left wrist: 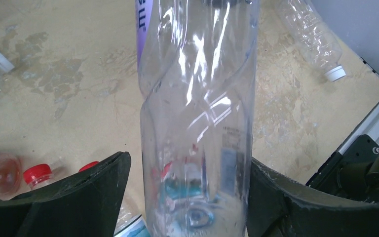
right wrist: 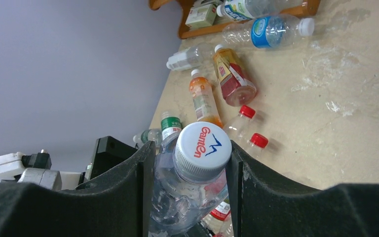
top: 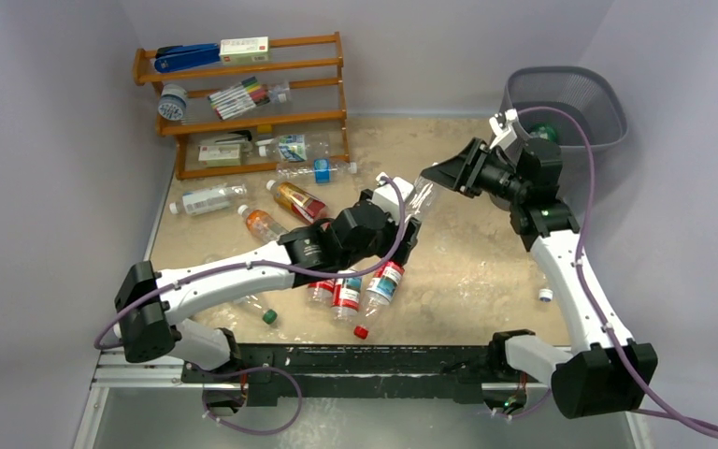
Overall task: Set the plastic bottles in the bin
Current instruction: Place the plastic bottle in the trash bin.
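Note:
A clear plastic bottle [top: 421,199] with a white cap hangs over the middle of the table between both grippers. My right gripper [top: 441,176] is shut on its cap end [right wrist: 201,147]. My left gripper [left wrist: 188,163] stands open around the bottle's body [left wrist: 197,98], with a gap showing at its left finger [left wrist: 98,187]. More bottles lie on the table: an orange one [top: 264,224], a red-labelled one [top: 297,200] and red-capped ones [top: 346,292] under the left arm. The grey mesh bin [top: 608,101] stands at the far right, behind the right arm.
A wooden shelf rack [top: 332,89] at the back left holds markers, a blue stapler and a bottle [top: 290,147]. Bottles with caps lie near the front: green [top: 268,317], red [top: 361,331], white [top: 545,295]. A clear bottle [left wrist: 316,42] lies near the table's edge.

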